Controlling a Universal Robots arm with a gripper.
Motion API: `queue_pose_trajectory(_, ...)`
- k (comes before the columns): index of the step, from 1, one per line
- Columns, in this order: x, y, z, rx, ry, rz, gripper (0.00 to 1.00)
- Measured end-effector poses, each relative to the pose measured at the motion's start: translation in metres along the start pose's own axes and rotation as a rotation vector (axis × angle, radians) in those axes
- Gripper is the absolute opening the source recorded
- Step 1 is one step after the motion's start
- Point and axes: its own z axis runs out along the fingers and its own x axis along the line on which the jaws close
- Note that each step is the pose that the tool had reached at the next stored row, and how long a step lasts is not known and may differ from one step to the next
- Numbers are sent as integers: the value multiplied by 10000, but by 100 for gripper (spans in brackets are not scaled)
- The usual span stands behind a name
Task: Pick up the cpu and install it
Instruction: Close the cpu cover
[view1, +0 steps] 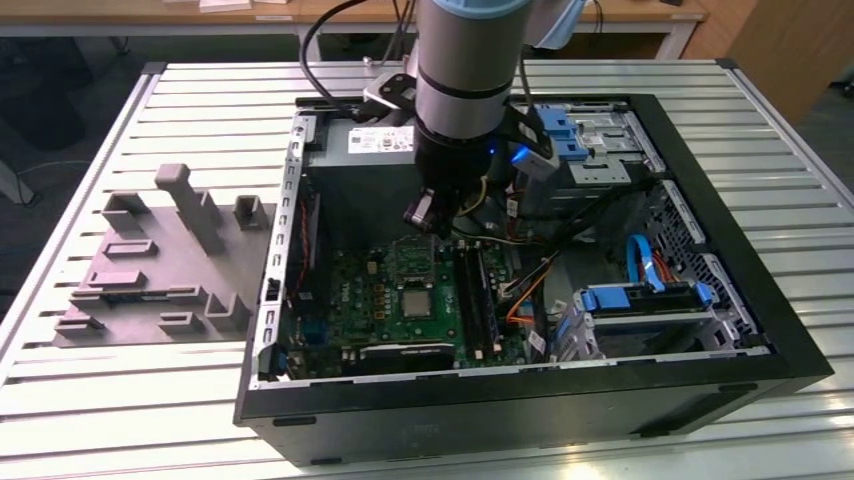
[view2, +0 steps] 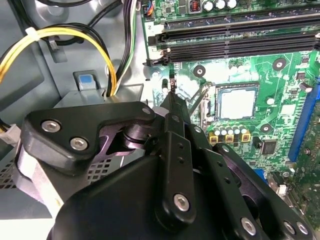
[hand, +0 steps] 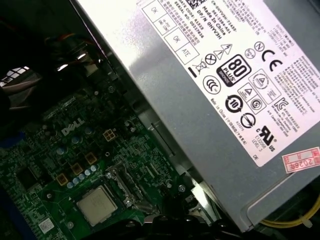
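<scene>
Black linked metal forms the pincer (view2: 172, 92), seen from behind in the second wrist view. It is clenched. It does not grasp the cpu.

**Position of the pincer.** The tip hangs over the edge of the green board (view2: 280, 115), near the end of the memory slots (view2: 240, 37). A raised metal frame (view2: 197, 102) lies between the tip and the cpu (view2: 237, 103).

**Position of the cpu.**
- The cpu lies flat on the board, apart from the pincer.
- In the first wrist view, the cpu (hand: 96, 206) shows a silvery top and a thin tan rim.
- A dark-centred frame (hand: 122, 185) sits just beside it, toward the power supply (hand: 200, 90).
- In the exterior view, the cpu (view1: 418, 303) lies near the middle of the board.

**Task status.** The cpu is not lifted. Whether it is already seated in its socket cannot be told. If it is not, both pickup and installation are left.

**Arm pose.** The arm (view1: 461, 60) reaches steeply down into the open case (view1: 787, 330), with the wrist low beside the power supply. Yellow and black cables (view2: 75, 35) run close to the wrist. The case lies on the slatted bench (view1: 200, 100), with a grey holder (view1: 147, 260) beside it at the exterior view's left.
</scene>
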Motion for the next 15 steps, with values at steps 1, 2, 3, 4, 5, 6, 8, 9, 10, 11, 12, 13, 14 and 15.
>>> queue_pose_trajectory(1, -1, 1, -6, -1, -1, -9, 11)
queue_pose_trajectory(2, -2, 2, -12, -1, -1, -17, 11)
queue_pose_trajectory(3, -4, 3, -16, -2, -2, -23, 11)
queue_pose_trajectory(4, -4, 3, -20, -2, -1, -29, 11)
queue_pose_trajectory(5, -4, 4, -24, -1, 1, -37, 11)
queue_pose_trajectory(6, -5, 4, -27, -2, 2, -46, 11)
queue_pose_trajectory(8, -7, 6, -33, -2, 2, -67, 11)
queue_pose_trajectory(9, -8, 7, -36, -3, 3, -76, 11)
queue_pose_trajectory(10, -9, 8, -41, -3, 4, -82, 11)
queue_pose_trajectory(11, -10, 9, -45, -3, 5, -88, 11)
queue_pose_trajectory(12, -11, 10, -50, -3, 5, -94, 11)
queue_pose_trajectory(13, -12, 11, -53, -3, 5, -99, 11)
queue_pose_trajectory(14, -12, 11, -54, -4, 4, -105, 11)
queue_pose_trajectory(15, -12, 11, -54, -3, 6, -111, 11)
